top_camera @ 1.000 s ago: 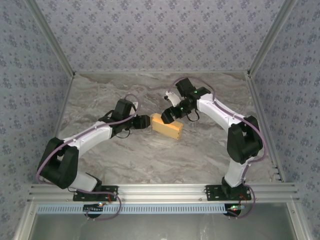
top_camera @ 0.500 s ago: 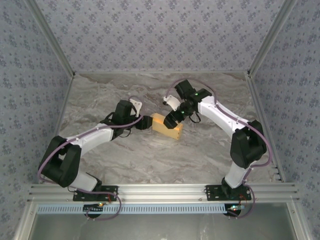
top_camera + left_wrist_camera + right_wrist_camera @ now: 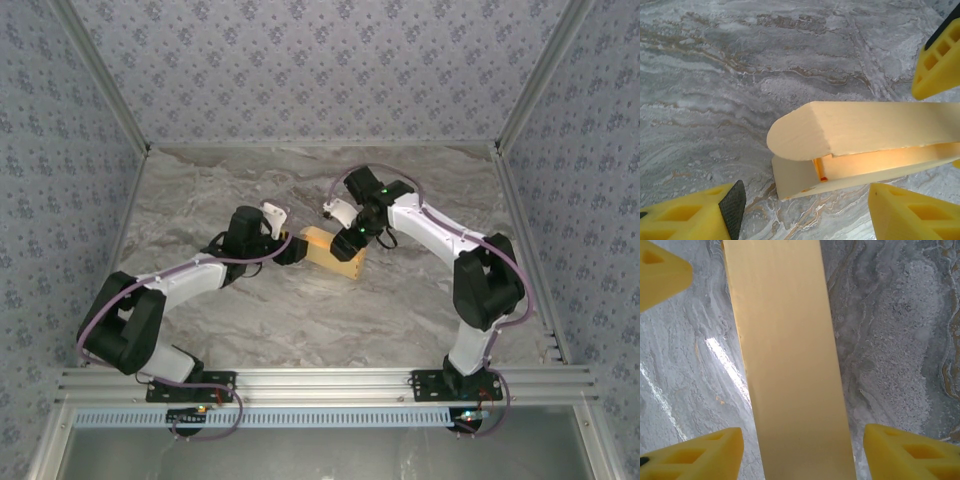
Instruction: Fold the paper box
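Note:
The paper box point(image 3: 337, 260) is a tan-yellow flat rectangular box lying on the marble table. In the left wrist view the paper box point(image 3: 865, 130) has a rounded lid flap standing slightly ajar, with the inside showing under it. My left gripper point(image 3: 287, 249) is at the box's left end, and in its own view the left gripper point(image 3: 805, 215) is open, with the box end just beyond its fingertips. My right gripper point(image 3: 351, 240) hangs over the box. Seen from the wrist, the right gripper point(image 3: 800, 455) is open and straddles the paper box point(image 3: 790, 365), with a gap on each side.
The marble table point(image 3: 300, 320) is bounded by patterned walls at the back and sides and an aluminium rail point(image 3: 320, 382) at the near edge. A yellow finger of the right gripper point(image 3: 940, 60) shows at the upper right of the left wrist view.
The right gripper has shifted over the box and its jaws have narrowed. The left gripper has turned and edged toward the box's left end.

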